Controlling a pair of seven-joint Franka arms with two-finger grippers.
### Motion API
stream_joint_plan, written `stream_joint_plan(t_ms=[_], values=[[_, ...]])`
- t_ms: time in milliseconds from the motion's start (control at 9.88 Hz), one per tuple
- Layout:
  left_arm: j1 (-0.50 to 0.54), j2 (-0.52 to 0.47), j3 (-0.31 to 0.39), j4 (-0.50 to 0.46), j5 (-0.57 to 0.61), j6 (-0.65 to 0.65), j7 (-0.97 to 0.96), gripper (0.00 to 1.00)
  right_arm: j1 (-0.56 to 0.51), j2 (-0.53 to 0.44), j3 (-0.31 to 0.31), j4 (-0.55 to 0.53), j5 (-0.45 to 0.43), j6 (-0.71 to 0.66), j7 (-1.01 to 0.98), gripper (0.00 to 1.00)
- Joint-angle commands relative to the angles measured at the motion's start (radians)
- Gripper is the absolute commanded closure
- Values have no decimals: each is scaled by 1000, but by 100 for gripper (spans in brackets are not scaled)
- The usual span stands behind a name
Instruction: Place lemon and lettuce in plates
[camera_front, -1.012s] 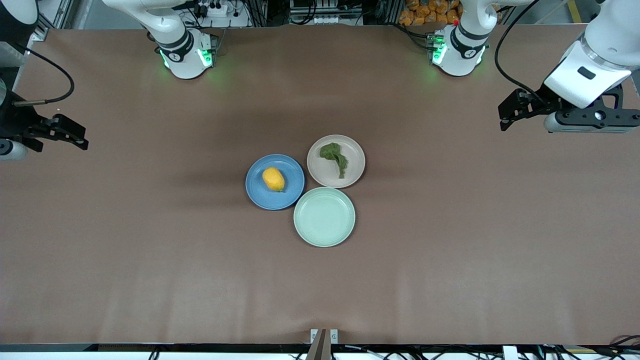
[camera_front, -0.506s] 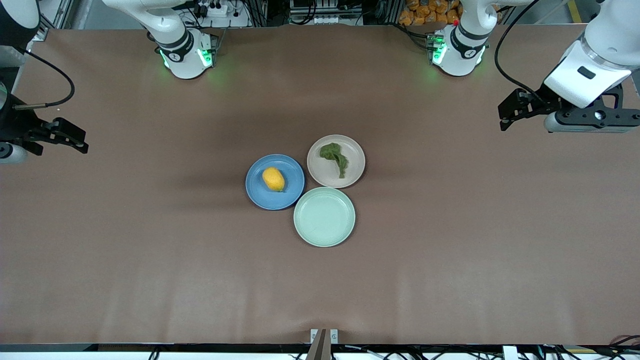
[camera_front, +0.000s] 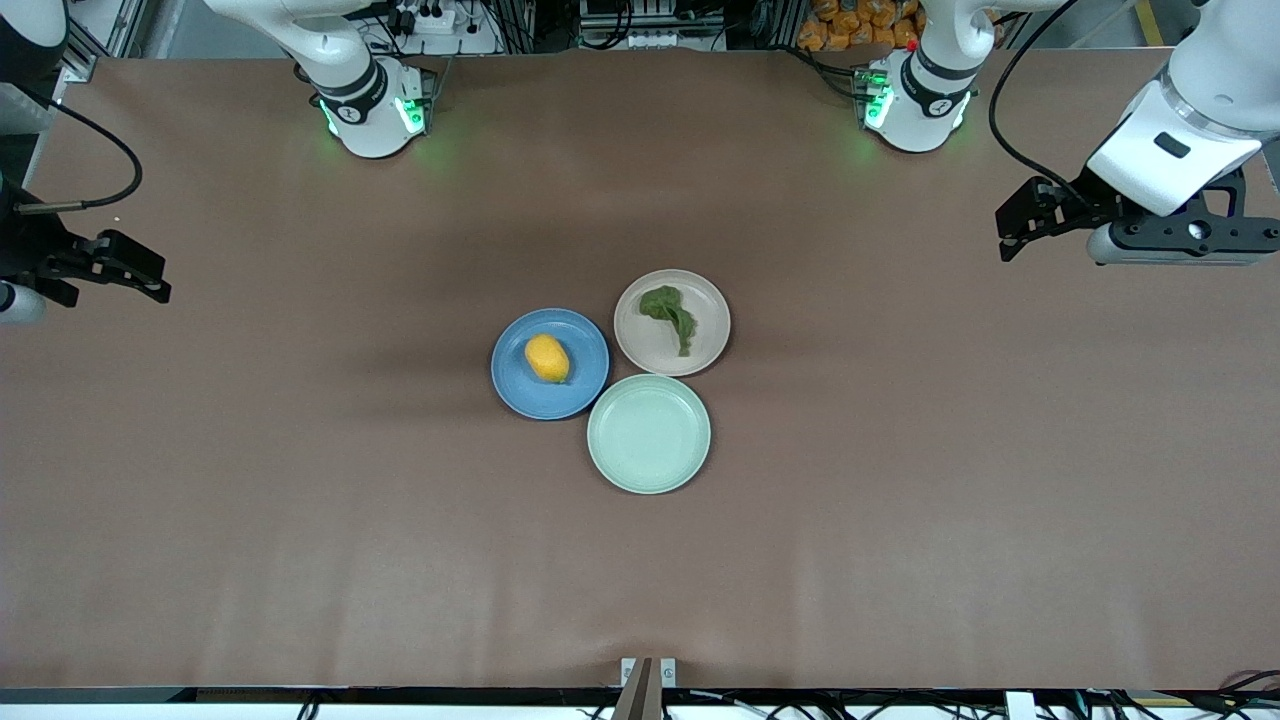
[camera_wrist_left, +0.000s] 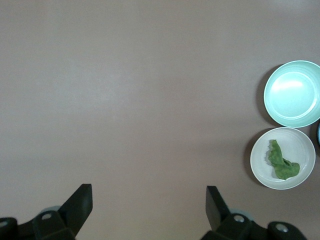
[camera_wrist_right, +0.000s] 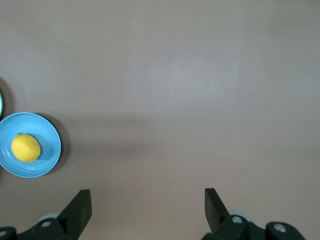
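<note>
Yellow lemon (camera_front: 547, 358) rests on the blue plate (camera_front: 585, 395), lettuce (camera_front: 669, 314) on the beige plate (camera_front: 708, 345); nothing looks left. Left gripper (camera_wrist_left: 148, 207) and right gripper (camera_wrist_right: 147, 206) hang empty, fingers apart, well clear.

The left gripper (camera_front: 1010, 235) hangs high at the left arm's end of the table, fingers spread wide. The right gripper (camera_front: 150, 275) hangs likewise at the right arm's end, fingers apart.
</note>
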Motion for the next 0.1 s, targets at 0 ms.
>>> stream_joint_plan(t_ms=[0], values=[[5, 2, -2, 19, -24, -22, 33, 0, 13, 23, -9, 41, -10, -40, 8, 0]])
